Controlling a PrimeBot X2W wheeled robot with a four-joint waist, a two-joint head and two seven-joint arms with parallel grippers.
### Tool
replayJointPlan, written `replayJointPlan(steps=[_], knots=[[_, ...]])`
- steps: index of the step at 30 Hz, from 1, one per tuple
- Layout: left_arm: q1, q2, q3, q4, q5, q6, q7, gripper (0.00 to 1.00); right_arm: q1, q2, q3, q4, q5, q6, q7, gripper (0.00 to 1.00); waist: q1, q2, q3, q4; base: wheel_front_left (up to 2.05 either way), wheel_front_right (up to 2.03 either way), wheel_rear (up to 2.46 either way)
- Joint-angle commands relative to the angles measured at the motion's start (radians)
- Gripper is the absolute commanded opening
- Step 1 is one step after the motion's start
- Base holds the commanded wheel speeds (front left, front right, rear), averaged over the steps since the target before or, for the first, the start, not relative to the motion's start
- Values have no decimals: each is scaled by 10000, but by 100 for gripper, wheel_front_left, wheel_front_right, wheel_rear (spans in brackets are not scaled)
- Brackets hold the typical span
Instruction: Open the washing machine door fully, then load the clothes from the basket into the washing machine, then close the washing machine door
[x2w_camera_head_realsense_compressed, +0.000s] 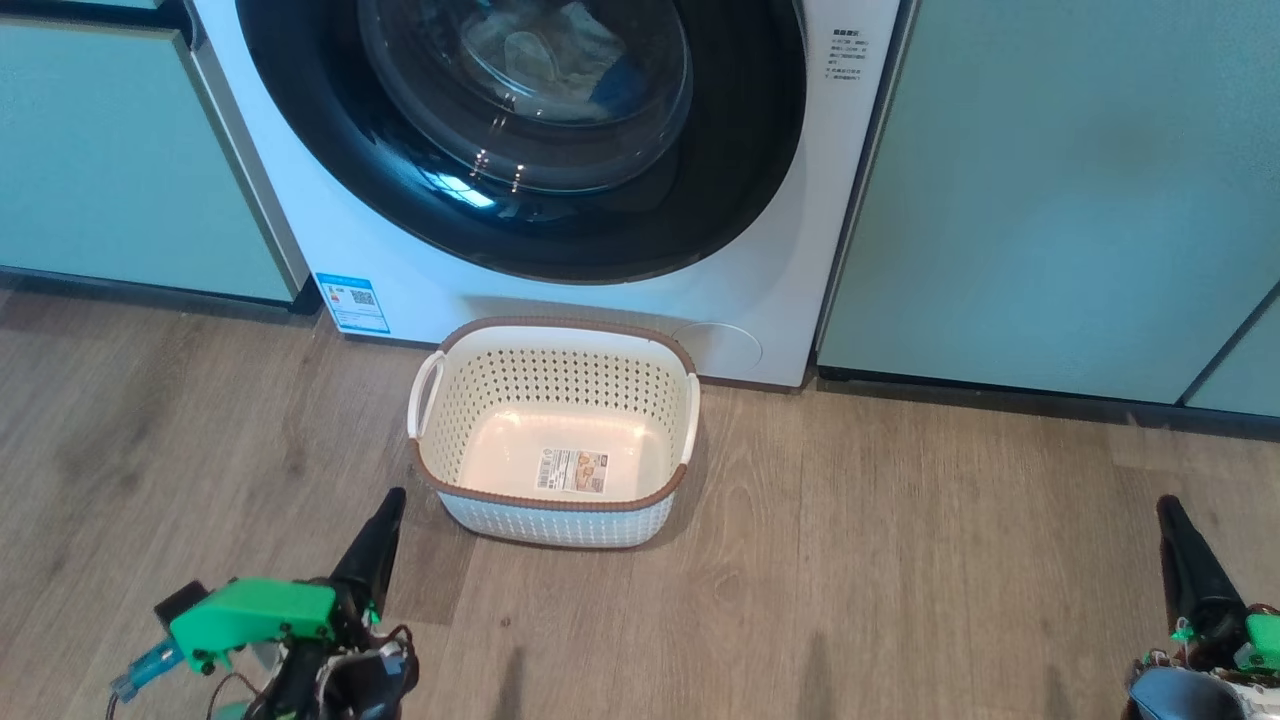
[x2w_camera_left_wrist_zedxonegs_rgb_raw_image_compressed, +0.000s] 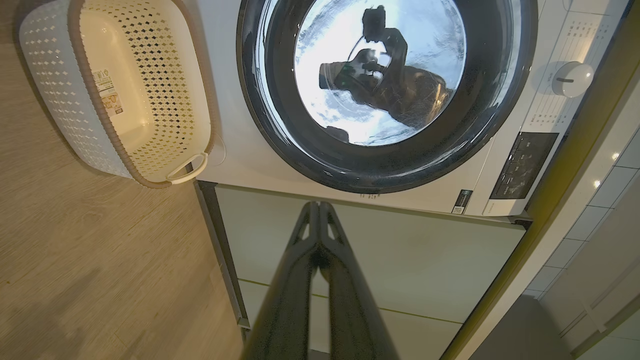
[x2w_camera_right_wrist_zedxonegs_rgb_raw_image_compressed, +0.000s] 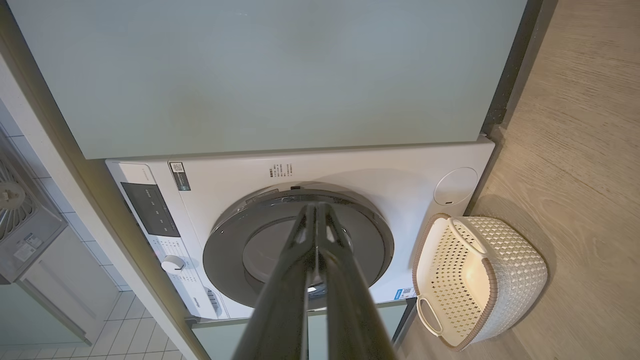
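Evidently the basket (x2w_camera_head_realsense_compressed: 560, 503) sits empty before the washer (x2w_camera_head_realsense_compressed: 620, 310), its door (x2w_camera_head_realsense_compressed: 720, 180) shut on the clothes (x2w_camera_head_realsense_compressed: 560, 50), so we hold both pairs of jaws pressed together, low and idle.

Holding the left gripper (x2w_camera_left_wrist_zedxonegs_rgb_raw_image_compressed: 319, 206) with fingers pressed together, pointing at a pale cabinet front (x2w_camera_left_wrist_zedxonegs_rgb_raw_image_compressed: 400, 260); showing beyond it the washing machine (x2w_camera_left_wrist_zedxonegs_rgb_raw_image_compressed: 240, 160), door (x2w_camera_left_wrist_zedxonegs_rgb_raw_image_compressed: 380, 172) shut, and the basket (x2w_camera_left_wrist_zedxonegs_rgb_raw_image_compressed: 55, 95) standing on the floor (x2w_camera_left_wrist_zedxonegs_rgb_raw_image_compressed: 100, 250) just beside.
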Motion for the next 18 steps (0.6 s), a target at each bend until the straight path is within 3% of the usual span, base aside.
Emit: replayJointPlan(steps=[1, 18], knots=[[-552, 60, 413, -277, 125, -71, 52, 0, -535, -63, 168, -353, -45, -29, 84, 0, 0, 0, 0, 0, 0, 0, 0], [-554, 47, 431, -276, 140, -71, 67, 0, -537, -50, 148, -352, -62, -29, 100, 0, 0, 0, 0, 0, 0, 0, 0]])
